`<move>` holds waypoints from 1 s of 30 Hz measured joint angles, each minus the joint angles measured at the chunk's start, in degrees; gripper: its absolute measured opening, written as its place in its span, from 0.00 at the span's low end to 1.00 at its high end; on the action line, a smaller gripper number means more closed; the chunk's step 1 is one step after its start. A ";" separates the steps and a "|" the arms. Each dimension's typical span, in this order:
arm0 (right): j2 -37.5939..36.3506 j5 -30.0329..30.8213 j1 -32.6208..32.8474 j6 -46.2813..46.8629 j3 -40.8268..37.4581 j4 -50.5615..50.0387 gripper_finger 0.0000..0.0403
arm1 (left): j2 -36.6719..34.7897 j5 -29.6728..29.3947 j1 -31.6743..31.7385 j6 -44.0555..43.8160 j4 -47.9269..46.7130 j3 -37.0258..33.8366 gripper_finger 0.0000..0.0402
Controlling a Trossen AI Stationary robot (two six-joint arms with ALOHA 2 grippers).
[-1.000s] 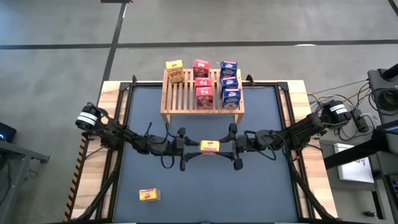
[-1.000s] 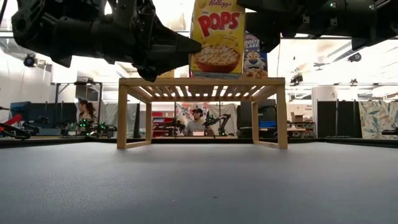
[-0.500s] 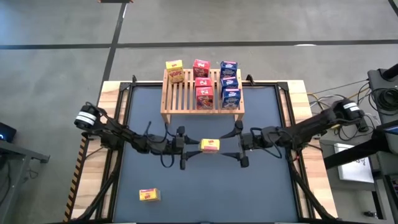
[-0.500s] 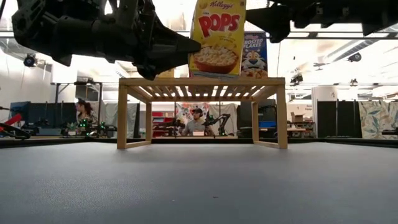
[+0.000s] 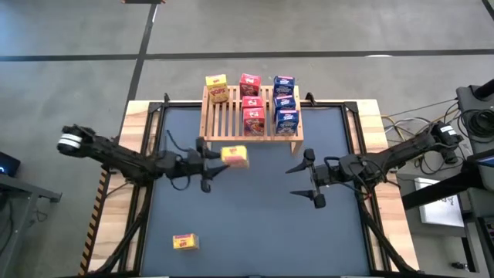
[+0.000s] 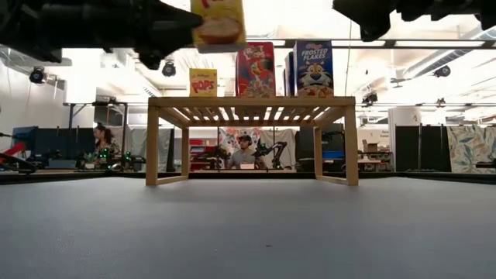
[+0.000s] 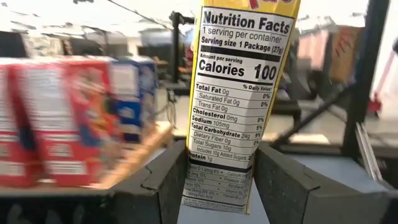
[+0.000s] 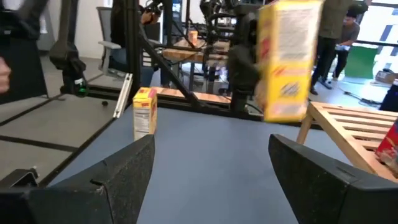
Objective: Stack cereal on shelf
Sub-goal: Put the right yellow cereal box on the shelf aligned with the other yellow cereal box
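My left gripper [image 5: 218,158] is shut on a yellow cereal box [image 5: 235,156], high over the table just before the shelf's left front. The same box [image 6: 219,22] shows above shelf-top height in the low view. The shelf [image 5: 251,116], a light-wood slatted rack, stands at the table's far edge with several boxes upright on it: one yellow [image 5: 217,87], reds [image 5: 253,120] and blues [image 5: 286,121]. My right gripper [image 5: 295,181] hangs open to the right of table centre, touching nothing. Another yellow box [image 5: 185,242] rests on the mat near the left near corner. My left gripper pinches the yellow box between its two fingers [image 7: 158,186], low on the box near its bottom end [image 7: 217,180]. The fingers sit on the two broad faces, and the narrow nutrition side faces the wrist. They come level from the table's left. The box is lifted clear and upright.
The dark mat [image 5: 255,232] lies bare between the arms and the near edge except for the yellow box at the left. The rack's left slats [image 5: 220,116] carry only the one yellow box at the back. Wooden table borders and black frame rails [image 5: 356,139] run along both sides. People sit in the room beyond.
My left gripper has carried the yellow box up and toward the far-left, from table centre to the shelf's left front. My right gripper, beside the box a second ago, has drawn back toward the table's right edge.
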 joint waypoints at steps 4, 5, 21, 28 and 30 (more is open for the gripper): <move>-0.14 0.17 0.09 -0.01 -0.77 0.03 0.75 | -7.85 0.15 3.44 -2.17 -1.00 -3.39 0.40; -0.12 0.19 0.08 -0.04 -0.86 -0.03 0.75 | -9.40 0.26 4.23 -2.35 -1.68 -3.88 0.40; 0.15 0.19 0.08 -0.70 -0.92 0.51 0.73 | -21.01 18.51 25.49 -6.69 -13.48 -4.37 0.40; 0.65 0.19 0.08 -1.31 -0.99 0.49 0.73 | -18.39 32.94 39.94 -12.63 -13.01 -4.37 0.40; 0.65 0.19 0.08 -1.38 -1.09 0.52 0.73 | -17.73 36.90 42.70 -13.47 -12.73 -4.37 0.40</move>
